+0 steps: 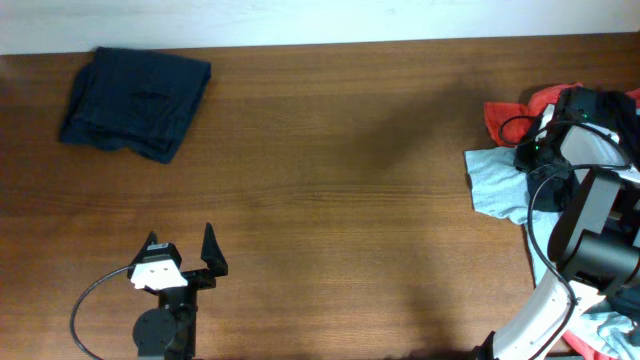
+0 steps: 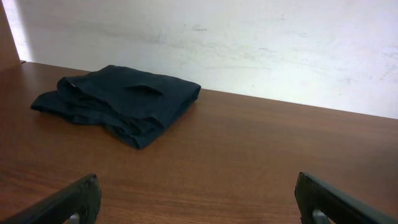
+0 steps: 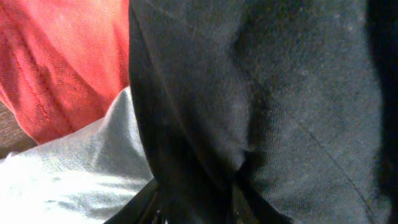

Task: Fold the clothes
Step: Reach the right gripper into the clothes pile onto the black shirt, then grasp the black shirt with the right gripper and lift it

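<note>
A folded dark navy shirt (image 1: 135, 100) lies at the table's far left; it also shows in the left wrist view (image 2: 121, 102). My left gripper (image 1: 180, 240) is open and empty near the front left edge (image 2: 199, 202). At the far right lies a pile: a red-orange shirt (image 1: 505, 115), a light blue-grey shirt (image 1: 495, 180) and a black shirt (image 1: 590, 105). My right gripper (image 3: 196, 199) is down in this pile, its fingers part open around a fold of the black shirt (image 3: 280, 93), not yet pinching it. Red-orange (image 3: 56, 62) and light blue-grey cloth (image 3: 68, 174) lie beside it.
The brown wooden table (image 1: 350, 200) stretches between the navy shirt and the pile. A white wall (image 2: 249, 43) stands behind the table's far edge. More light blue cloth (image 1: 600, 335) hangs at the front right corner by the right arm's base.
</note>
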You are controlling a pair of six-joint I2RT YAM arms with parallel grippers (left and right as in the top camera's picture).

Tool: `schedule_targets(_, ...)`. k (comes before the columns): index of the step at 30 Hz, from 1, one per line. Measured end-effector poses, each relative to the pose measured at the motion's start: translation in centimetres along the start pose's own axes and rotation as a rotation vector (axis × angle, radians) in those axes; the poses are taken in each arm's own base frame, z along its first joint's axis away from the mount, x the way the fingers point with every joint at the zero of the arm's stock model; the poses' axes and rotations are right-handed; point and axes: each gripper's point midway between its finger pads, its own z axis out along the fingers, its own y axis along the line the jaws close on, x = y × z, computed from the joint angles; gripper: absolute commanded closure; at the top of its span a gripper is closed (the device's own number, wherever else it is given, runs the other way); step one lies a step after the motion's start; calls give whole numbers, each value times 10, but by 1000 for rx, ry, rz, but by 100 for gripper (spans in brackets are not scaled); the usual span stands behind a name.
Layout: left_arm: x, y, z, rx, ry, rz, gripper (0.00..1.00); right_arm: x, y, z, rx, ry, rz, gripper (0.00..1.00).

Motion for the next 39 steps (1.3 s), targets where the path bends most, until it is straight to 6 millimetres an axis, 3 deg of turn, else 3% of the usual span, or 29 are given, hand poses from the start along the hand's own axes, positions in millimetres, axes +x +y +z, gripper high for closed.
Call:
schedule_targets(27,0,0,0,0,0,0,1,-1,-11,-5,62,9,1,66)
schedule_targets(39,0,0,0,0,0,0,1,-23,-14,-20,75,-41,4,68)
